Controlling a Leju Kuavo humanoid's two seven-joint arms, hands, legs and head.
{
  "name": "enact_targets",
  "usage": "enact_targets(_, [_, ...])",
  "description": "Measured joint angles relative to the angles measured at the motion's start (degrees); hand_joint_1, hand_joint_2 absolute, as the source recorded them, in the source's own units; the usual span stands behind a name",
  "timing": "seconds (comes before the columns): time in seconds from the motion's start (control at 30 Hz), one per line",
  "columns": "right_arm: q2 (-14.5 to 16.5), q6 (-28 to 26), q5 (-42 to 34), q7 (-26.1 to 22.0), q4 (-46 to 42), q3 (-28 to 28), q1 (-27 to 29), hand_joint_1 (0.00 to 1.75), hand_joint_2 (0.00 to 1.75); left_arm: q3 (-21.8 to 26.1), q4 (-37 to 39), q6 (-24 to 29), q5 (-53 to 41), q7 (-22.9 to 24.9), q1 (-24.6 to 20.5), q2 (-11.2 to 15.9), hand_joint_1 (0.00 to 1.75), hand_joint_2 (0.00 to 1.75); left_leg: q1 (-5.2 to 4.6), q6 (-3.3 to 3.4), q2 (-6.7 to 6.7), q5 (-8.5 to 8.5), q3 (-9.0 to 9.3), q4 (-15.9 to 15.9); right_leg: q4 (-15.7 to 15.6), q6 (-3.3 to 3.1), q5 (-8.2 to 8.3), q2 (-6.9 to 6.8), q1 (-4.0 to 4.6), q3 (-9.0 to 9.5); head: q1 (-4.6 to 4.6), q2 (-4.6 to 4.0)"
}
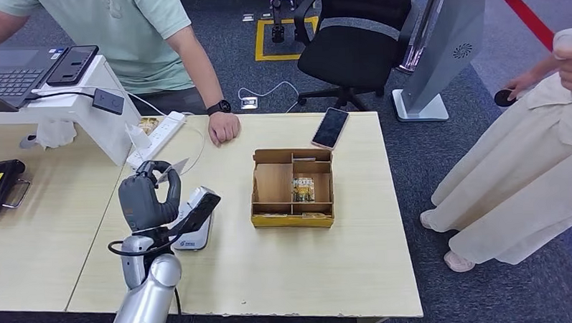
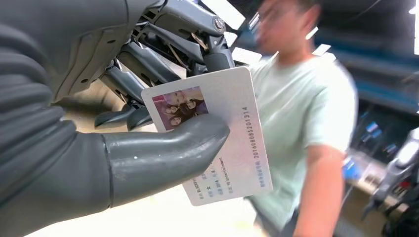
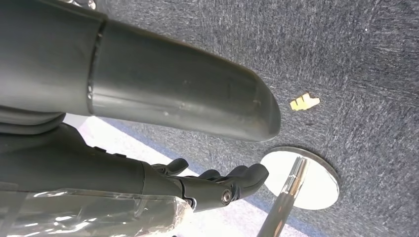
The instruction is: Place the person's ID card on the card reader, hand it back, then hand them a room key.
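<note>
ID card (image 2: pixel 217 136) pinched between thumb and fingers of left hand (image 1: pixel 146 199), raised above card reader (image 1: pixel 193 222) toward seated person (image 1: pixel 131 37), apparently for scanning or return. Right hand (image 3: pixel 148 128) hanging loosely open, holding nothing.

we seem to be in an office set up as a mock hotel front desk: a pale tabletop (image 1: pixel 309 275), a laptop (image 1: pixel 11 74), a swivel chair (image 1: pixel 354 40), grey carpet (image 1: pixel 448 149) and a box (image 1: pixel 293 188) holding a hotel-marked card.
</note>
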Motion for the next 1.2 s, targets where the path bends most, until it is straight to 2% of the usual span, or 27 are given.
enact_targets(0.1, [0.0,0.0,-0.3,0.0,0.0,0.0,0.1,0.00,0.00,-2.4,0.5,-1.0,3.9,0.9,0.0,1.3,1.75,1.75,0.00,0.00,-0.01,0.00,-0.01,0.0,0.0,0.00,0.00,-0.02,0.00,0.00,0.01,0.00])
enact_targets(0.4, [0.0,0.0,-0.4,0.0,0.0,0.1,0.2,0.00,0.00,-5.4,1.4,-2.0,5.8,1.6,-0.1,3.0,1.75,1.75,-0.01,0.00,0.00,0.00,-0.01,0.0,0.0,0.00,0.00,-0.01,0.00,0.00,0.01,0.00])
enact_targets(0.63, [0.1,0.0,-1.1,0.0,-0.3,0.0,0.6,0.00,0.00,-8.5,-0.7,-13.8,19.5,7.9,1.0,6.0,1.75,1.75,0.01,0.00,0.00,0.00,-0.02,0.0,0.0,0.00,0.00,-0.01,0.00,0.00,0.00,0.00])
enact_targets(0.83, [0.3,0.0,-1.3,-0.1,-0.7,0.0,0.9,0.00,0.00,-9.3,-4.9,-22.2,26.4,10.7,2.5,8.2,1.75,1.75,0.01,0.00,0.00,-0.01,-0.03,0.0,0.0,0.00,-0.01,0.00,0.00,0.00,0.01,0.00])
enact_targets(1.0, [0.4,0.0,-1.2,-0.1,-1.0,0.0,1.0,0.00,0.00,-10.1,-6.9,-27.4,28.7,12.3,3.4,10.1,1.75,1.75,0.00,0.00,0.00,0.00,-0.02,0.0,0.0,0.00,-0.01,0.00,0.00,0.00,0.01,0.00])
enact_targets(1.2, [0.4,0.0,-0.8,-0.2,-1.1,-0.5,1.0,0.00,0.00,-10.7,-7.9,-30.6,27.7,14.5,4.7,12.6,1.75,1.75,0.01,0.00,0.01,0.00,-0.01,0.0,0.0,0.00,-0.01,0.00,0.00,0.00,0.01,0.00])
